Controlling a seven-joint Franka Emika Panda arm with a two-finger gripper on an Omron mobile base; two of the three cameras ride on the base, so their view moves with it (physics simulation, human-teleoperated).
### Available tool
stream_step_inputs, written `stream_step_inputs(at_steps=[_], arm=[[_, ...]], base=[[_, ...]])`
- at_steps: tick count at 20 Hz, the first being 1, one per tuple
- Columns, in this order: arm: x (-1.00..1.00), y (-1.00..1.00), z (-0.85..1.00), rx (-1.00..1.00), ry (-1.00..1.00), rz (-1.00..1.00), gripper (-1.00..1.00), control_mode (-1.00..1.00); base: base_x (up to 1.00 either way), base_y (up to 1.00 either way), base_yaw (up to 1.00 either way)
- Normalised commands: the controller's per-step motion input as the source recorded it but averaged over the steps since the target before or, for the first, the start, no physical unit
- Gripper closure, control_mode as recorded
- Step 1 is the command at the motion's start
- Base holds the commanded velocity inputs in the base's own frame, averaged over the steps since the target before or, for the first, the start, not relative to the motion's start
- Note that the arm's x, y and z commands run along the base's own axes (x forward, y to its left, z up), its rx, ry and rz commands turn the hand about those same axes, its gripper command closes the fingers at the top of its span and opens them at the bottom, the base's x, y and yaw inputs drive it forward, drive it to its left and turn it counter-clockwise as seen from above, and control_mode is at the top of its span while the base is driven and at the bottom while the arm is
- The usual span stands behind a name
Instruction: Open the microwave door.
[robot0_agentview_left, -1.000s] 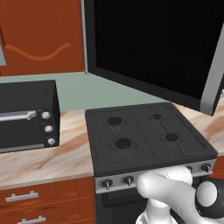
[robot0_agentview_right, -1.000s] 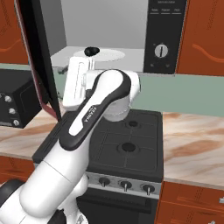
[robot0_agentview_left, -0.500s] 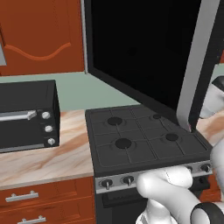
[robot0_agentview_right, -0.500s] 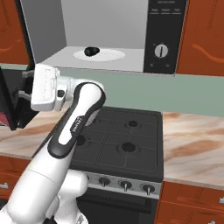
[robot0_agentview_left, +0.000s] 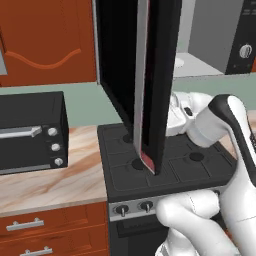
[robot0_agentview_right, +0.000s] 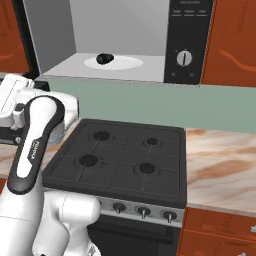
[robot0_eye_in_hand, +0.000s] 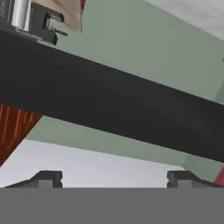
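Observation:
The microwave (robot0_agentview_right: 120, 35) hangs above the stove with its grey cavity exposed and a round silver knob (robot0_agentview_right: 184, 57) on its black control strip. The microwave door (robot0_agentview_left: 160, 75) stands swung far out, seen almost edge-on in the left base view, with a silver strip (robot0_agentview_left: 141, 75) running down it. My hand (robot0_agentview_left: 184, 112) sits just behind the door's lower part, partly hidden by it. In the hand view my gripper (robot0_eye_in_hand: 114, 178) is open, its fingertips (robot0_eye_in_hand: 48, 177) wide apart with nothing between them, and a black band (robot0_eye_in_hand: 113, 109) crosses ahead of them.
A white plate with a dark lump (robot0_agentview_right: 105, 59) lies in the cavity. The black stove (robot0_agentview_right: 120, 155) is below, a black toaster oven (robot0_agentview_left: 30, 132) stands on the marble counter to its left, and red cabinets (robot0_agentview_left: 45, 40) line the wall.
The door has swung from partly open to standing edge-on, far out. My arm and hand swept left with it.

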Motion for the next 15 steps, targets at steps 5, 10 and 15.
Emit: stream_step_inputs(at_steps=[5,10,15], arm=[[0.36,0.97,0.00,-0.24,0.00,-0.32,-1.00,-1.00],[0.18,0.42,0.00,-0.09,0.01,-0.16,-1.00,-1.00],[0.00,0.09,0.00,-0.06,0.00,0.00,-1.00,-1.00]], base=[[0.00,0.00,0.00],[0.00,0.00,0.00],[0.00,0.00,0.00]])
